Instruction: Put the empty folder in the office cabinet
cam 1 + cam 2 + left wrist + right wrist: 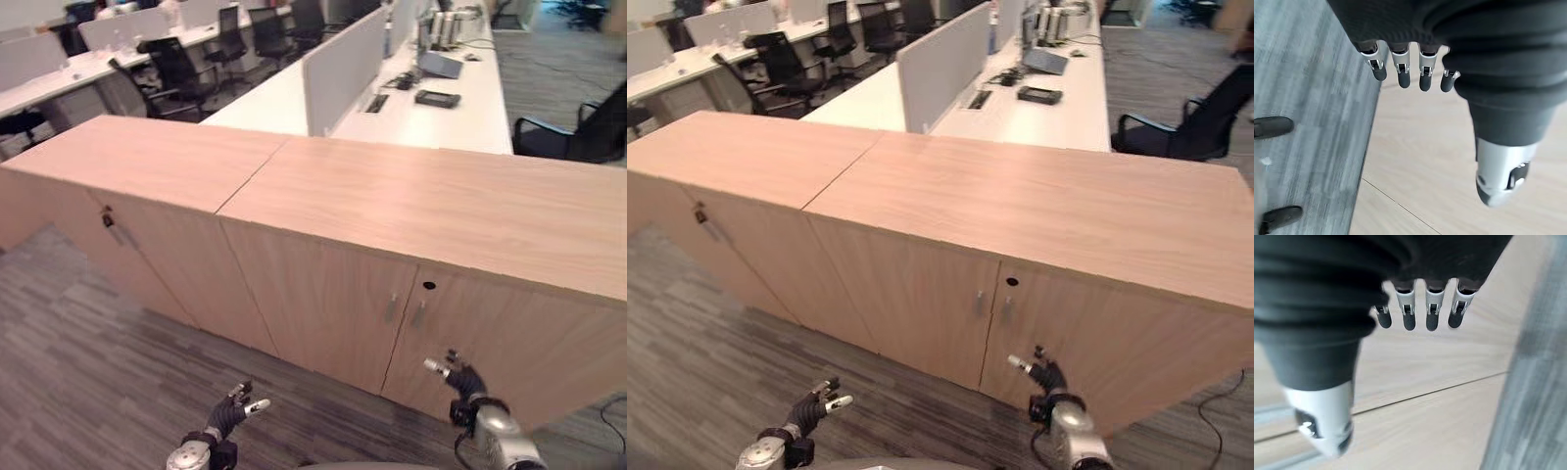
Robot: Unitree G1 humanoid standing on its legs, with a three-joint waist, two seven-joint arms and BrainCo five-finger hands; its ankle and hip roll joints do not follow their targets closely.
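Nearest, the left hand [227,415] hangs low over the grey carpet [88,343], fingers relaxed and holding nothing. The right hand [460,380], likewise slack and bare, sits just before the office cabinet [323,294], below its two door handles [404,311]; both doors are closed. No folder can be made out anywhere. Beyond the cabinet top stretch white desks [431,108] and black chairs [176,69]. The left wrist view adds dark rounded shapes at its edge.

I see even, bright office light on the cabinet top [421,206], with no hard shadows or glare. In my wrist views the near fingers [1432,316] and carpet [1312,98] look soft and blurred.
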